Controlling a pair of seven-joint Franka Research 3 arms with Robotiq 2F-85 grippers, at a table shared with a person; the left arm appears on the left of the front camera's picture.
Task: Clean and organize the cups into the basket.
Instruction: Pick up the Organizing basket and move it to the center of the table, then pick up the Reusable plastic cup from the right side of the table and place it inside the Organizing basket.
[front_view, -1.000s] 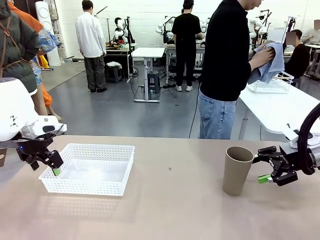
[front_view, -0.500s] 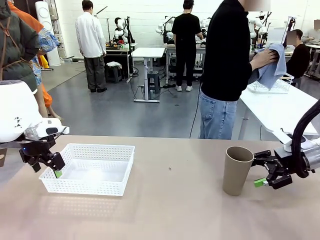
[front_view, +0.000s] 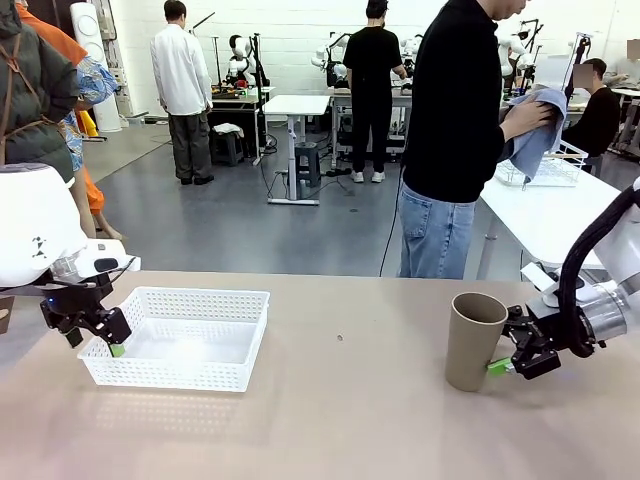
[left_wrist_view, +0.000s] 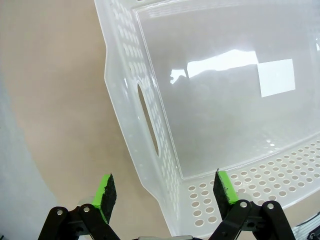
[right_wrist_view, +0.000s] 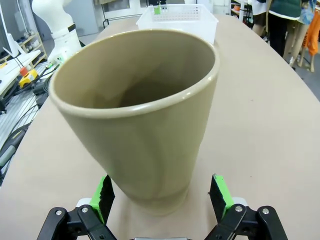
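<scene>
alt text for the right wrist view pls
A tan-brown cup stands upright on the beige table, its base between the open green-padded fingers of the right end effector. A white basket sits at the table's far end.

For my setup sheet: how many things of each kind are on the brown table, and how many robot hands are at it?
tan cup: 1
white lattice basket: 1
robot hands: 2 (left hand, right hand)
Total: 4
</scene>
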